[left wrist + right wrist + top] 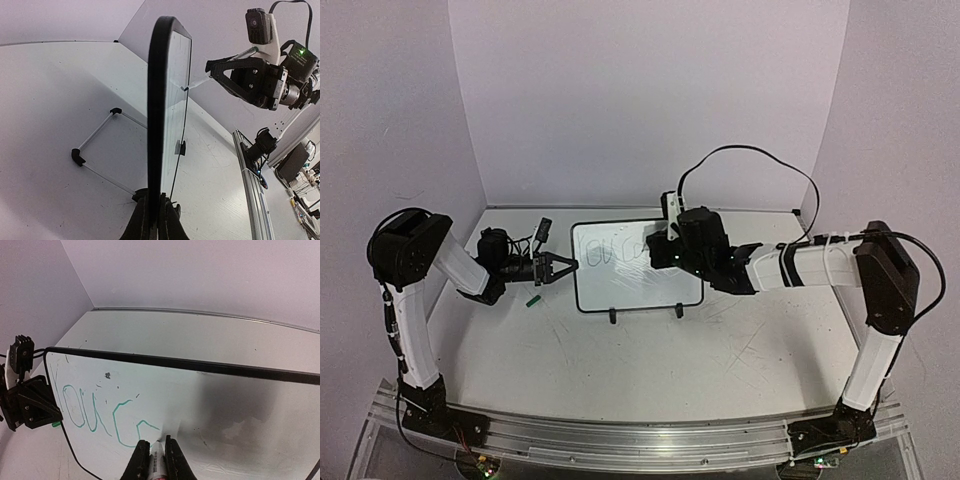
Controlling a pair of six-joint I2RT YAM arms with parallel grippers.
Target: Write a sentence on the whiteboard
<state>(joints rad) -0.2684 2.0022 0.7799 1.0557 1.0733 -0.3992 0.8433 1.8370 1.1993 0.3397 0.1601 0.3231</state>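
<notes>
Left end effector (570,266) is pressed on the whiteboard's (650,290) left rim; the board stands mid-surface (720,360). Right end effector (156,441) pinches the marker (157,461), tip touching the board. The sentence (95,412) reads "You c", on line 1. My plan: light even pressure, short strokes, left clamp firm against rocking.

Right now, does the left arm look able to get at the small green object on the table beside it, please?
Probably not: the left gripper is shut on the edge of the whiteboard, though the small green object lies close by, uncovered.
</notes>
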